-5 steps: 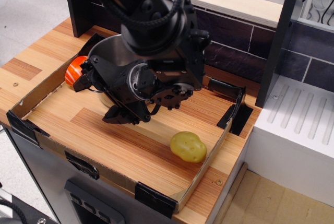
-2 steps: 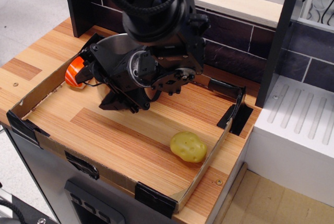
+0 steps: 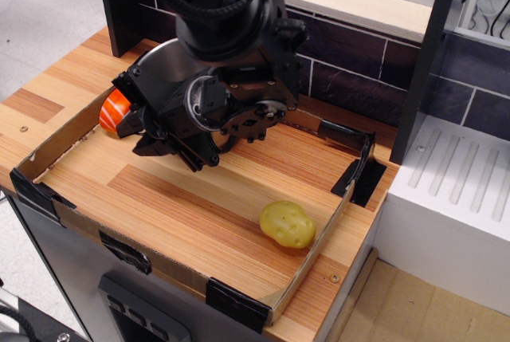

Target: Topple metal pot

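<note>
Now the black gripper [image 3: 171, 144] is sitting slightly higher in the frame than a second ago, having shifted only a little over the wooden tray floor [image 3: 199, 198]. The metal pot [image 3: 163, 71] is also showing less than before: only a curved sliver of its shiny wall is peeking out at the upper left of the arm's bulky wrist, just right of the orange toy, with the rest hidden behind the arm. The dark fingers [image 3: 155, 147] are pointing down and to the left, low over the wood just below the pot; they are looking close together, but whether they are gripping or touching the pot cannot be told, since the wrist is blocking that spot. The yellow potato toy [image 3: 288, 224] is lying unchanged at the lower right of the cardboard-edged tray, well apart from the gripper.
</note>
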{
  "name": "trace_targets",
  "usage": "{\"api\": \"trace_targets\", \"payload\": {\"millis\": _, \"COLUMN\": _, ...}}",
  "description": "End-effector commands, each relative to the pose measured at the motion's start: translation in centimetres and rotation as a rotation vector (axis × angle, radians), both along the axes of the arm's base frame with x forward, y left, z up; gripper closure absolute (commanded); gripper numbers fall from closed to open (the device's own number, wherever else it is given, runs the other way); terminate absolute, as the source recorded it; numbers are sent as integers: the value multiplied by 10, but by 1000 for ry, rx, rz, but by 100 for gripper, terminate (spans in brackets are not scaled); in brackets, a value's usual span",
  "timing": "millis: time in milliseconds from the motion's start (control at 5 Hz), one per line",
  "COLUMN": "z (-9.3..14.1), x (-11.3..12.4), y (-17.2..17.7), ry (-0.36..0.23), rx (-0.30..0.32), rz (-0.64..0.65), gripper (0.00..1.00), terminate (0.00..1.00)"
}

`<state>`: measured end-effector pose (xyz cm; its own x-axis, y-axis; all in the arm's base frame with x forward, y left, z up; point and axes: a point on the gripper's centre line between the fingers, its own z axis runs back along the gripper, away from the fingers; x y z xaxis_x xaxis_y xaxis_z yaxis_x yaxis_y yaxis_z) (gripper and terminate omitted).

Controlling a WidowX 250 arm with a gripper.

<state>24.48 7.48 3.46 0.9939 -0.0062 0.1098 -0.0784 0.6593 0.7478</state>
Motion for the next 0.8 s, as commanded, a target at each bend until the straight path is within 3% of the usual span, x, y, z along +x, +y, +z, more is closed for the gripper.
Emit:
{"api": "trace_targets", "payload": {"millis": 0, "z": 6, "x": 4, "y": -6, "ry": -53, "rx": -127, "rz": -117, "gripper": 100, "terminate": 0}}
{"api": "trace_targets", "payload": {"millis": 400, "z": 28, "x": 6, "y": -29, "ry": -125, "rx": -251, "rz": -302, "gripper": 100, "terminate": 0}}
{"api": "trace_targets", "payload": {"millis": 600, "z": 33, "x": 3, "y": -32, "ry": -101, "rx": -358, "rz": -318, "gripper": 100, "terminate": 0}}
